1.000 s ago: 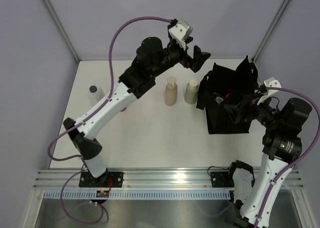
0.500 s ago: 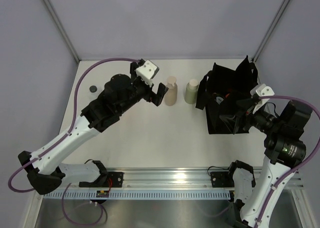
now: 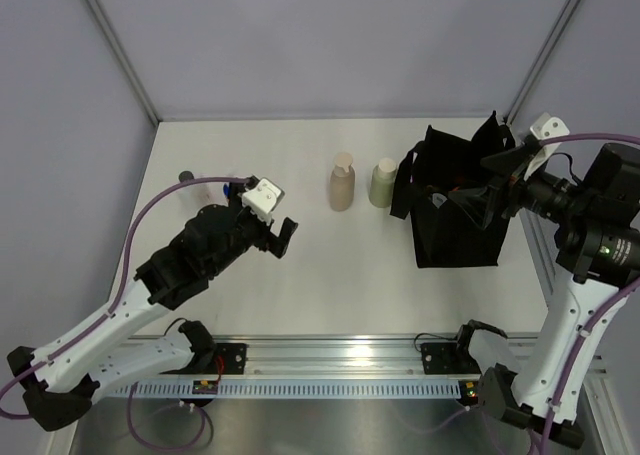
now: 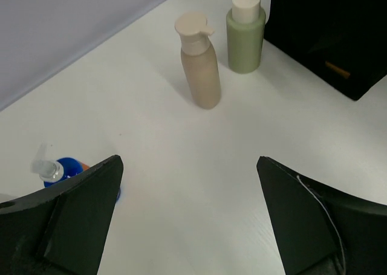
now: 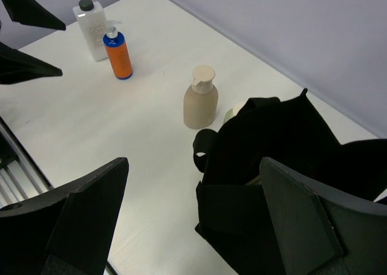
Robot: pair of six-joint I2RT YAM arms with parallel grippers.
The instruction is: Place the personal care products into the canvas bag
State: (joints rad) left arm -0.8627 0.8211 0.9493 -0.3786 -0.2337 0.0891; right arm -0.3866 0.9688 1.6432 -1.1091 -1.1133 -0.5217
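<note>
The black canvas bag (image 3: 455, 230) stands open at the right of the bench, with a small orange-brown tag (image 4: 336, 69) on one side. Just left of it, the olive-green bottle (image 3: 382, 183) with a cream cap and the tan pump bottle (image 3: 342, 182) stand upright, near each other but apart. Well to the left, an orange bottle (image 5: 118, 52) with a blue cap stands upright just beside the clear bottle (image 5: 91, 21), which has a dark cap.

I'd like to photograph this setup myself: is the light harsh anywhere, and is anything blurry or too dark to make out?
Top external view: soft, even light, faint shadows, a bright glare patch on the metal rail. Left wrist view: tan pump bottle sharp, the camera's own fingers slightly soft. Right wrist view: the black canvas bag swallows most detail of its folds.
</note>
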